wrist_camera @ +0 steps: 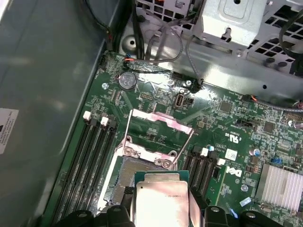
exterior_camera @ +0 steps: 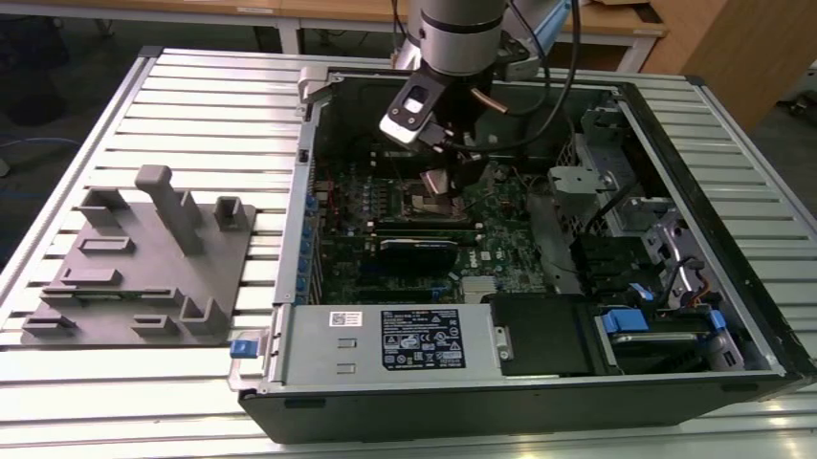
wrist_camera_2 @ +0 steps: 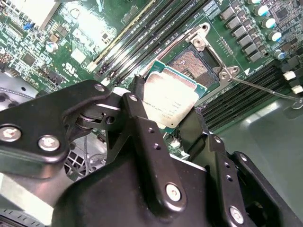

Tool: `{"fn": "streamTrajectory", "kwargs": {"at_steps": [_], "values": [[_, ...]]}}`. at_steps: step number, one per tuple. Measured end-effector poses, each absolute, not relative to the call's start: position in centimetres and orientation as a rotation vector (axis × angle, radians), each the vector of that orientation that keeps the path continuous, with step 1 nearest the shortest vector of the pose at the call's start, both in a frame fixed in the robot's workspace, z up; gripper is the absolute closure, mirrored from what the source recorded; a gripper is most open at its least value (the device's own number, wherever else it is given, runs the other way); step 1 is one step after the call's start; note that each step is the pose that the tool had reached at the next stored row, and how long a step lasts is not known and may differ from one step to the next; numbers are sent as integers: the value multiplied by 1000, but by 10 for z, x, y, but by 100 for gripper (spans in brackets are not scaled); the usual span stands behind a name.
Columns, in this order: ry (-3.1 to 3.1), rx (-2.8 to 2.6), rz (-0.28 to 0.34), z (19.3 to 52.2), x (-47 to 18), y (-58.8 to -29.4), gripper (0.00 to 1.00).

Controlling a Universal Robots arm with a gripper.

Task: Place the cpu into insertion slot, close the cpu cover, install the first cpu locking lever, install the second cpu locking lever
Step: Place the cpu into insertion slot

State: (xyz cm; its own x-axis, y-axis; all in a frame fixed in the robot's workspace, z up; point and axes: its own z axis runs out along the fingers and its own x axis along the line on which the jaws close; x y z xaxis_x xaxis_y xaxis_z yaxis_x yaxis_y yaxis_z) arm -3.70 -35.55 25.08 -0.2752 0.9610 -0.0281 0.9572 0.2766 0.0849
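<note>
Table (exterior_camera: pixel 191 96): we've got a slatted metal top carrying the whole setup.
Computer case (exterior_camera: pixel 511 402): it lies on its side on the table, open side up, so we look straight down into it.
Grey stand (exterior_camera: pixel 141 258): a moulded holder sits on the table at the exterior view's left of the case, just beside it.
Arm (exterior_camera: pixel 460 33): it reaches down from the far side into the case.
Circuit board (exterior_camera: pixel 383 258): green, flat on the case floor, with long black memory slots (wrist_camera: pixel 92 156) on both sides of the socket.
Gripper (wrist_camera_2: pixel 168 111): closed on the chip, and we see a black finger on each of two opposite edges.
Cover (wrist_camera: pixel 158 118): the metal frame is swung up, off the socket.
Lever (wrist_camera_2: pixel 265 89): a thin wire rod runs out from a socket corner across the memory slots.
Socket (wrist_camera_2: pixel 194 64): contact field bare, partly hidden behind the chip.
Chip (wrist_camera_2: pixel 170 97): silvery top up, held tilted over the socket's edge and not seated. We can't tell if it touches.
</note>
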Motion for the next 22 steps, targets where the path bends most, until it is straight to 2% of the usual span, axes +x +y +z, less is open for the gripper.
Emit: {"fn": "streamTrajectory", "kwargs": {"at_steps": [22], "values": [[2305,2018,69,250,-37,-356,46]]}}
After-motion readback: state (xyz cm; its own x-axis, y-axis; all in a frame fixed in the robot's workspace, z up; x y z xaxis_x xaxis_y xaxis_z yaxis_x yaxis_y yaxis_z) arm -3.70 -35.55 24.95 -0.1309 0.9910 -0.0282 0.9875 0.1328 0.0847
